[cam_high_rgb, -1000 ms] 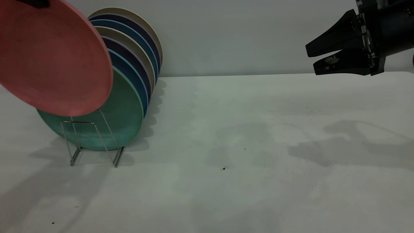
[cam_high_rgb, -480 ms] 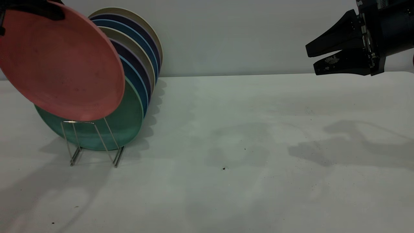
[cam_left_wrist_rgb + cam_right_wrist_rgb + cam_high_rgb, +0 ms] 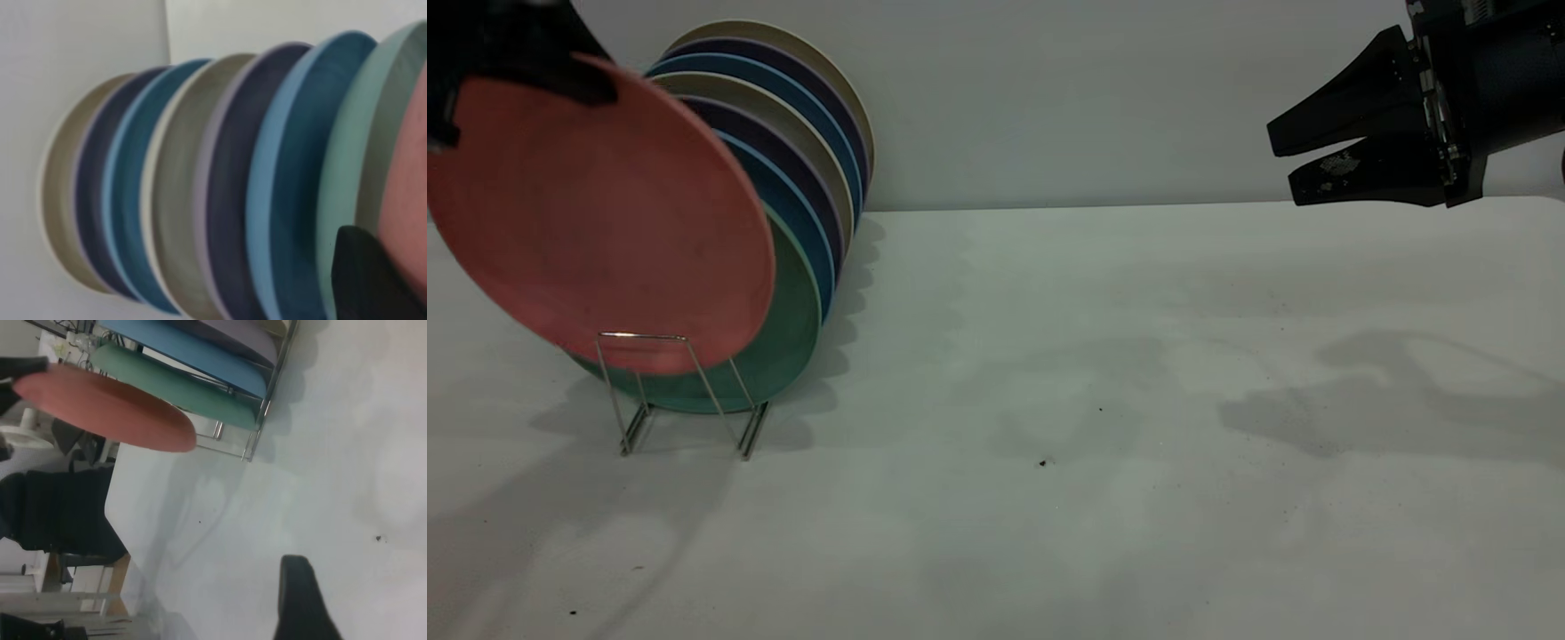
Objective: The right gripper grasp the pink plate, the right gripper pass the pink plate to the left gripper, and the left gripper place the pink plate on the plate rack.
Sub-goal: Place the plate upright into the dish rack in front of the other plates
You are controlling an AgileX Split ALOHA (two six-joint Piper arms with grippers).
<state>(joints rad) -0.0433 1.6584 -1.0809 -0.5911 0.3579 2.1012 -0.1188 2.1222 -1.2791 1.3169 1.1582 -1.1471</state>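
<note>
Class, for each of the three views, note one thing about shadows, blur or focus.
Exterior view: soft shadows fall on the table beside the plate rack and under the right end effector. Left wrist view: the stacked plates and pink plate look blurred. Right wrist view: the near finger is out of focus.

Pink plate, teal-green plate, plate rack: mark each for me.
pink plate (image 3: 596,222), exterior view, centre of its face
teal-green plate (image 3: 787,329), exterior view, exposed right edge
plate rack (image 3: 643,337), exterior view, front loop's top wire
</note>
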